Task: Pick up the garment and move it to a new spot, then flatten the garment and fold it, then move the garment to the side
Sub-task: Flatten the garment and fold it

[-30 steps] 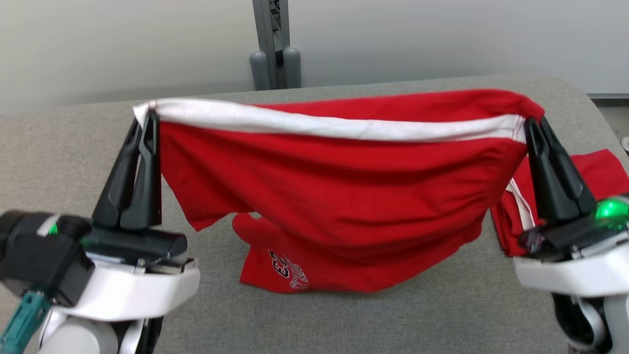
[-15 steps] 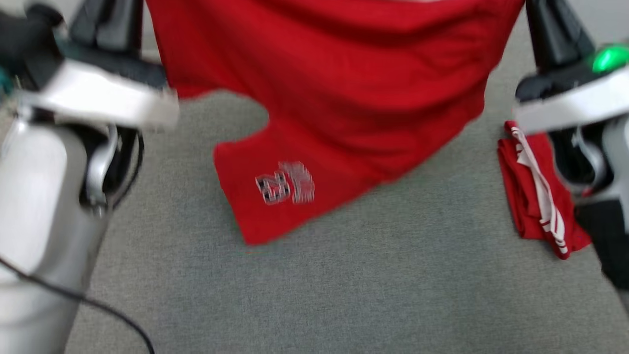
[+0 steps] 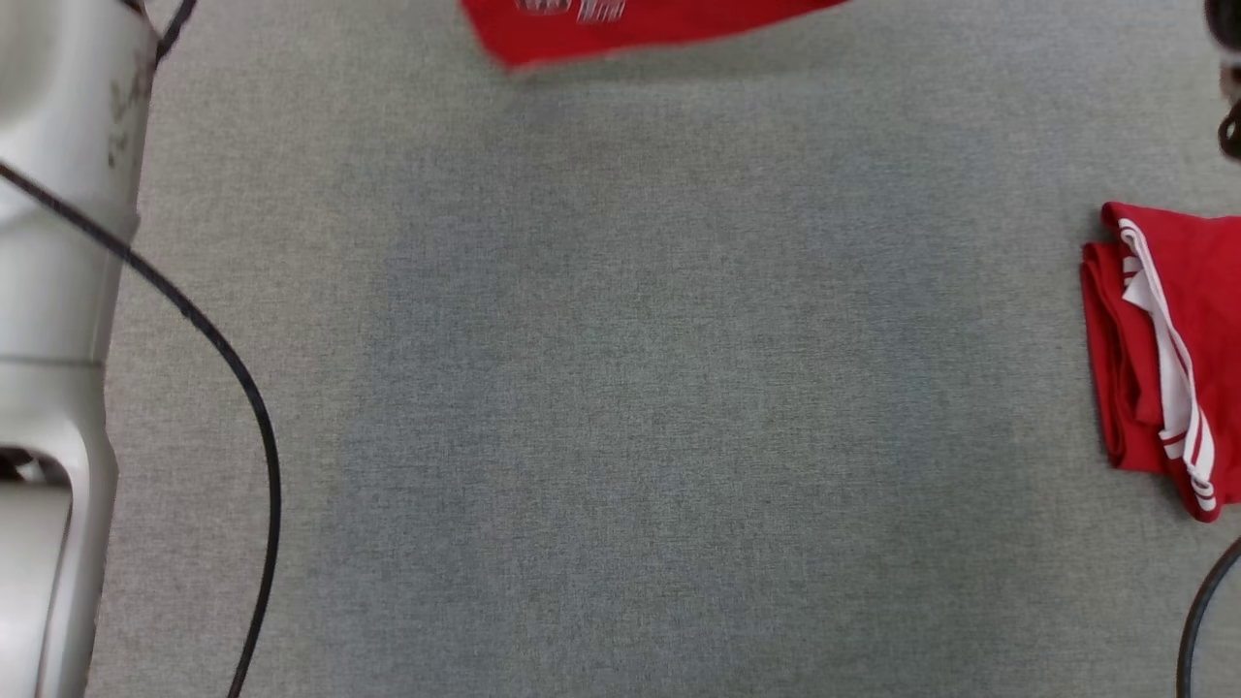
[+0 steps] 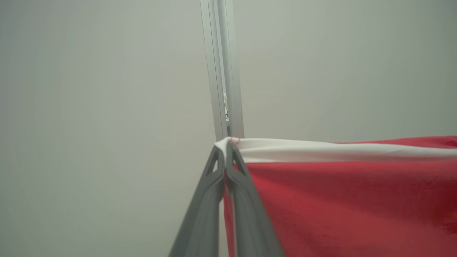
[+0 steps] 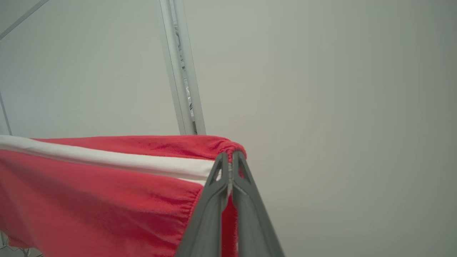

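Note:
The garment (image 4: 339, 192) is red with a white band along its top edge, and it hangs stretched between my two grippers. My left gripper (image 4: 225, 148) is shut on the white band's corner. My right gripper (image 5: 230, 157) is shut on the gathered opposite corner of the garment (image 5: 100, 192). In the head view the garment's lower hem (image 3: 620, 24), with printed lettering, shows at the top edge over the grey table (image 3: 620, 388). My pale left forearm (image 3: 58, 242) runs down that view's left side.
A second red garment (image 3: 1163, 339) with white stripes lies folded at the table's right edge. A black cable (image 3: 233, 378) loops beside my left arm. A metal post (image 4: 223, 71) stands against the pale wall behind the held garment.
The head camera has swung down, so both grippers have left its picture and the garment's hem now shows at its top edge. Both grippers have stayed shut on the garment.

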You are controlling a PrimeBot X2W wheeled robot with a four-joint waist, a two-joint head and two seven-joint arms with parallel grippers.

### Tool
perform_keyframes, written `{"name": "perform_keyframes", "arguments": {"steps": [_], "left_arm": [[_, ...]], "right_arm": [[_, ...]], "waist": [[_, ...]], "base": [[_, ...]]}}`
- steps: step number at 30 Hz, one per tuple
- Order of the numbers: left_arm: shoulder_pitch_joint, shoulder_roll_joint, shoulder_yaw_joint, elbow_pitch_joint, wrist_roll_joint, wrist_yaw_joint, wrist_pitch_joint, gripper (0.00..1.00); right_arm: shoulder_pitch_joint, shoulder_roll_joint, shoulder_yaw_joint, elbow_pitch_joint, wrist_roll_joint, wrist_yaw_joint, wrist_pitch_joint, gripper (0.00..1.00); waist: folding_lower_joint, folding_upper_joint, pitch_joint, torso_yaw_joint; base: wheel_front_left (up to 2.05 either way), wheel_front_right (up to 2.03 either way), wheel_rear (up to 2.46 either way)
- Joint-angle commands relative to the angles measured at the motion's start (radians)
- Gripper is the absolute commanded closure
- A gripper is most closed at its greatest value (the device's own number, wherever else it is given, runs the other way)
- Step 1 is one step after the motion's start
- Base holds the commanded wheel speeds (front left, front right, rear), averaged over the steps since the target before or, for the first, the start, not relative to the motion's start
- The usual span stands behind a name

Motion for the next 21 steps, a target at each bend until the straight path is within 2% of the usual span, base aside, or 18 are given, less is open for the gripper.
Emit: {"name": "perform_keyframes", "arguments": {"steps": [1, 7, 13, 15, 16, 21], "left_arm": [[-0.056, -0.008, -0.005, 0.061, 0.009, -0.011, -0.019, 1.00], [-0.121, -0.070, -0.012, 0.227, -0.008, -0.046, -0.080, 1.00], [0.008, -0.104, -0.003, 0.333, -0.039, -0.067, -0.100, 1.00], [0.071, -0.113, 0.007, 0.320, -0.045, -0.069, -0.102, 1.00], [0.113, -0.112, 0.005, 0.306, -0.029, -0.056, -0.101, 1.00], [0.338, -0.107, 0.058, 0.147, 0.003, -0.024, -0.101, 1.00]], "right_arm": [[-0.029, 0.012, -0.044, 0.021, 0.010, 0.000, -0.006, 1.00], [-0.039, 0.057, -0.016, 0.118, -0.002, 0.000, -0.004, 1.00], [0.064, 0.070, 0.045, 0.147, 0.066, 0.000, -0.004, 1.00], [0.116, 0.068, 0.088, 0.142, 0.088, 0.000, -0.004, 1.00], [0.145, 0.066, 0.099, 0.128, 0.114, 0.000, -0.004, 1.00], [0.301, 0.047, 0.166, 0.047, 0.198, 0.000, -0.004, 1.00]], "waist": [[0.0000, 0.0000, 0.018, 0.010], [0.0000, 0.0000, 0.054, 0.017], [0.0000, 0.0000, 0.068, 0.015], [0.0000, 0.0000, 0.070, 0.014], [0.0000, 0.0000, 0.069, 0.012], [0.0000, 0.0000, 0.056, -0.006]], "base": [[0.00, 0.00, 0.00], [0.00, 0.00, 0.00], [0.00, 0.00, 0.00], [0.00, 0.00, 0.00], [0.00, 0.00, 0.00], [0.00, 0.00, 0.00]]}}
